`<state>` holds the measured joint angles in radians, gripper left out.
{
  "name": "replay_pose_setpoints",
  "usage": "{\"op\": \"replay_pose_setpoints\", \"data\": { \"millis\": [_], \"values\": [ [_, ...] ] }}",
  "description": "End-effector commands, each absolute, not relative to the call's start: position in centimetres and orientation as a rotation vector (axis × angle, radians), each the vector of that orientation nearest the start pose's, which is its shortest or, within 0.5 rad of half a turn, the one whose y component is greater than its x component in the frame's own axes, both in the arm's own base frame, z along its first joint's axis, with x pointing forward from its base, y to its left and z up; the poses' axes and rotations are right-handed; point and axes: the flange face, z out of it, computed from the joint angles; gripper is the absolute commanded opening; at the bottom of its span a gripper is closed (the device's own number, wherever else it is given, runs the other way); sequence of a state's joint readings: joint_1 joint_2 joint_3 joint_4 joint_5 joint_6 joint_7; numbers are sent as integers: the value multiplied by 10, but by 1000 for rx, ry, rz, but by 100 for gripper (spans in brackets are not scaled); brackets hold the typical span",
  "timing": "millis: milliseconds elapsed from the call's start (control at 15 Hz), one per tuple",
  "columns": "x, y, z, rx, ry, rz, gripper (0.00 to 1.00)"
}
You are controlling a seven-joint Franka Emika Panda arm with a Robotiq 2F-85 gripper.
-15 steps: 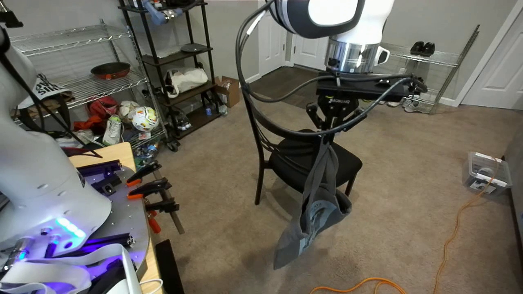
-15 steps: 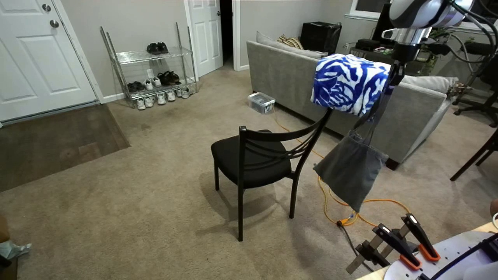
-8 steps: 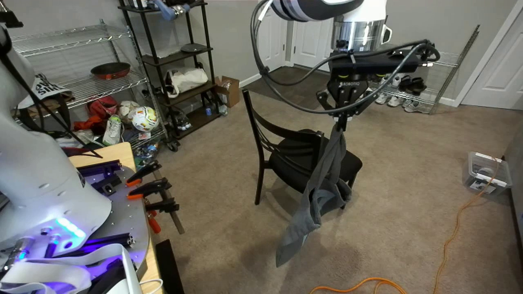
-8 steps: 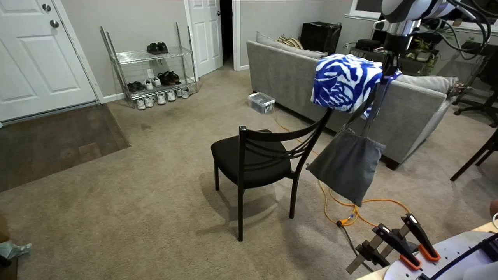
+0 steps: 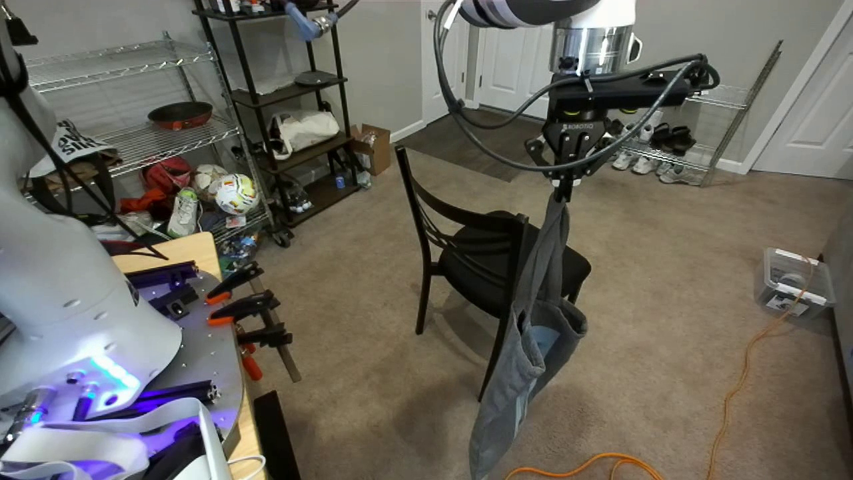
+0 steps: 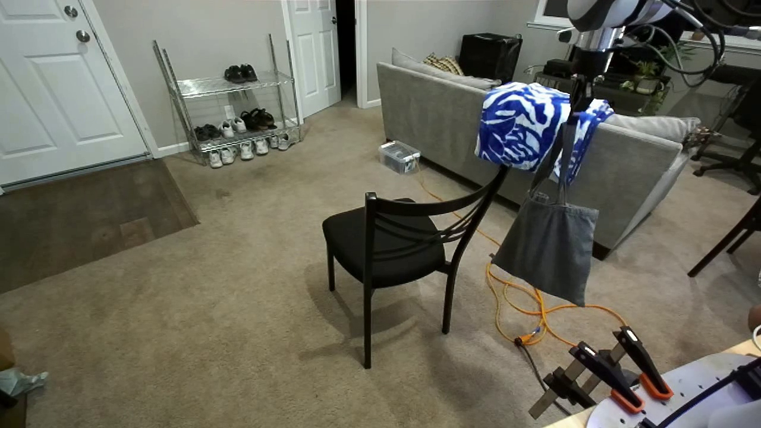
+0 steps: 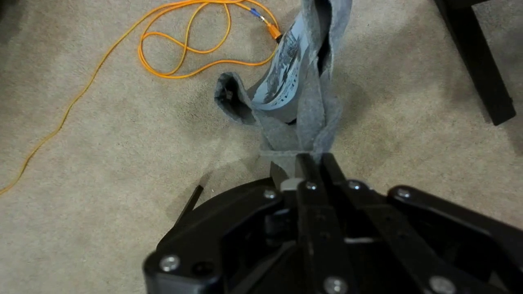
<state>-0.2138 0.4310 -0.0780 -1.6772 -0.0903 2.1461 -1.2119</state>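
One grey bag (image 6: 547,249) hangs from the claw (image 5: 564,192), clamped closed on its straps (image 5: 553,233). In an exterior view, black chair (image 6: 404,238) at the bag's nine o'clock.

beige carpet (image 6: 208,309) meets dark wood-look flooring (image 6: 89,220) by a white door (image 6: 53,89) in an exterior view. gray walls (image 6: 220,24) rise behind a wire shoe rack (image 6: 232,87); a gray sofa (image 6: 440,113) stands with its back to the camera, a window (image 6: 562,9) beyond. in an exterior view, metal wire shelving (image 5: 160,140) stands beside a dark shelf unit (image 5: 286,93).
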Motion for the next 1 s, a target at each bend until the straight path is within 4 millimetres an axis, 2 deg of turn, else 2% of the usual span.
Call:
{"op": "replay_pose_setpoints", "data": {
  "millis": [0,400,600,667,933],
  "values": [
    [663,-183,353,-2855,-1520,103,2],
    [683,-168,343,-2830,-1559,104,2],
    [687,-164,341,-2822,-1570,109,2],
    [685,-166,336,-2816,-1584,79,6],
    [686,-164,334,-2812,-1586,85,6]
  ]
}}
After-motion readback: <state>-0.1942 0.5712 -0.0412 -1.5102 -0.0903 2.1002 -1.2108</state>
